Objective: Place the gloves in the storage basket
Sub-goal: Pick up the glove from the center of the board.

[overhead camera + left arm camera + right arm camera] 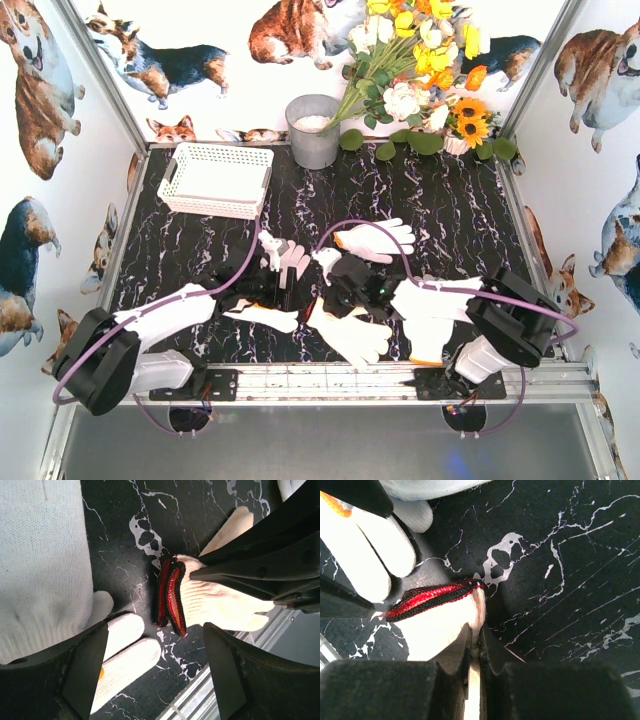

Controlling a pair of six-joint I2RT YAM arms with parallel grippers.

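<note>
Bucket (pixel 313 140) stands beside basket (pixel 214 206); right pincer (pixel 475 636) pinches glove (pixel 437 626).

Two arms (pixel 165 318), one white basket (pixel 222 147), one grey bucket (pixel 313 138), roughly five gloves (pixel 375 240) (exact count unclear beneath the arms).

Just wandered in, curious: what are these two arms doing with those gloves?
They are tidying gloves into the white basket, which holds none yet. The right arm's fingers are pinched shut on the red-trimmed cuff of one glove on the table, while the left arm's fingers hover open above it. Other gloves lie scattered nearby.
</note>
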